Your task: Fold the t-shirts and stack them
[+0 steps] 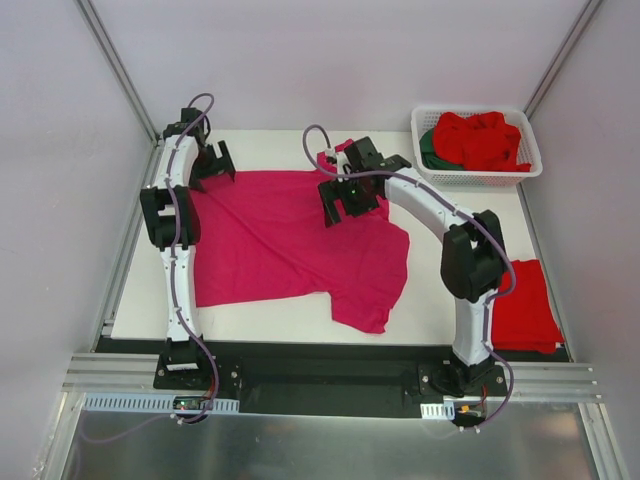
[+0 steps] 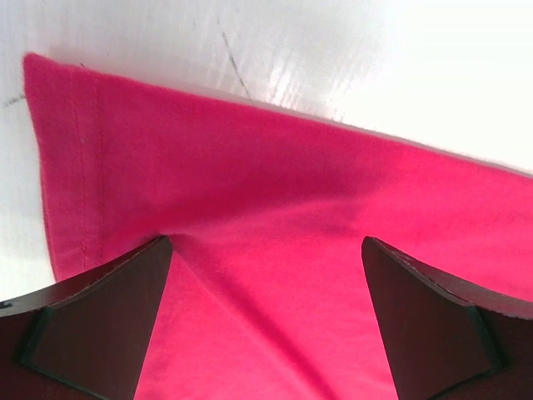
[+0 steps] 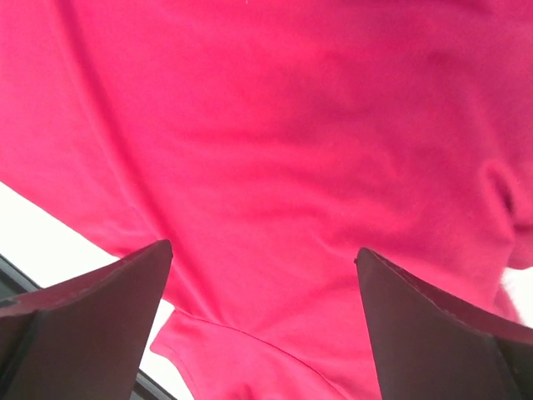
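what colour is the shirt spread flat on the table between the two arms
Magenta-pink, plain with no pattern. The t-shirt shows best in the top view.

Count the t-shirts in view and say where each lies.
4 at least: magenta t-shirt spread mid-table, folded red t-shirt at the near right edge, red heap and dark green t-shirt in the basket; more may hide there.

One magenta t-shirt [image 1: 290, 240], one green t-shirt [image 1: 430, 148], one folded red t-shirt [image 1: 525, 310], red heap [image 1: 480, 140] uncountable, one basket [image 1: 478, 180]
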Available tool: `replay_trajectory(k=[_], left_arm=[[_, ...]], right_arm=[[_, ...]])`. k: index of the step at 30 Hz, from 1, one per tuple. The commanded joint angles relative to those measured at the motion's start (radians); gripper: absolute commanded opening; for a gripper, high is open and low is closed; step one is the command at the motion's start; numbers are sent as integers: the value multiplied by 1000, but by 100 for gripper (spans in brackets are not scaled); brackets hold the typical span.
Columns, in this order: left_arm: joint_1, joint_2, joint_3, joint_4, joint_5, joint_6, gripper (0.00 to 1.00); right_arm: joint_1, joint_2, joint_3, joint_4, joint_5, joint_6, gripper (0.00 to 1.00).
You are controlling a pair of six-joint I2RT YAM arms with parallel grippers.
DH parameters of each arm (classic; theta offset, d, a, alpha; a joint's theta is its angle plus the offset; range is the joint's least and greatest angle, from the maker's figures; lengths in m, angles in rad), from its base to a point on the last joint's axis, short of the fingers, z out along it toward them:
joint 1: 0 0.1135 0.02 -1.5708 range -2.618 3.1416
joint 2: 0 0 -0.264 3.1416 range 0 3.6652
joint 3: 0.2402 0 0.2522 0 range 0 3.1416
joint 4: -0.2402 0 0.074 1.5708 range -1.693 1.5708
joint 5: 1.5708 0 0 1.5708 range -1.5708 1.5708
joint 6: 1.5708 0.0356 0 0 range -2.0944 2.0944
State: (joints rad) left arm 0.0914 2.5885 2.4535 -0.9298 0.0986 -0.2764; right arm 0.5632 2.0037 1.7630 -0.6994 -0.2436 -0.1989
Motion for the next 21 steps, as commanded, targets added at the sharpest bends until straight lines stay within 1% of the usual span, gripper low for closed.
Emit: replay_trajectory(k=[1,3,4,5,6,7,9,10,11,13,14,15,16,17,19,20,21], left_arm=[[-19,-184,-45,-15,43,-24,99],[-21,-255,-92,-14,58,-40,99],[-25,-325,-111,-12,84,-46,99],[-30,-362,-126,-10,104,-52,99],[-39,-399,-157,-7,130,-58,99],[-70,-463,-168,-6,128,-50,99],[-88,-528,-204,-6,96,-52,99],[-99,-591,-224,-3,108,-55,99],[-135,-619,-238,-1,124,-56,99],[-165,-697,-292,-3,110,-58,99],[-195,-723,-339,5,84,-63,99],[-217,-749,-365,11,61,-60,99],[-234,-793,-390,17,38,-53,99],[-266,-820,-448,35,-8,-47,99],[-283,-896,-522,72,-13,-43,99],[-286,-928,-628,98,-5,-46,99],[-286,-964,-690,182,9,-49,99]], right_arm=[[39,-45,-109,83,29,16,96],[52,-36,-134,71,68,21,96],[67,-34,-140,58,95,19,96],[78,-48,-152,37,130,16,96],[87,-60,-187,29,198,15,96],[101,-72,-207,26,222,15,96],[102,-121,-259,41,228,22,96],[104,-135,-310,49,224,26,96],[104,-144,-330,61,225,32,96],[109,-166,-379,60,237,36,96],[113,-178,-396,66,288,41,96],[118,-221,-424,81,343,56,96],[125,-246,-453,99,354,62,96],[129,-281,-517,157,360,68,96],[129,-376,-580,224,388,78,96],[129,-405,-650,304,400,75,96],[127,-431,-671,337,447,78,96]])
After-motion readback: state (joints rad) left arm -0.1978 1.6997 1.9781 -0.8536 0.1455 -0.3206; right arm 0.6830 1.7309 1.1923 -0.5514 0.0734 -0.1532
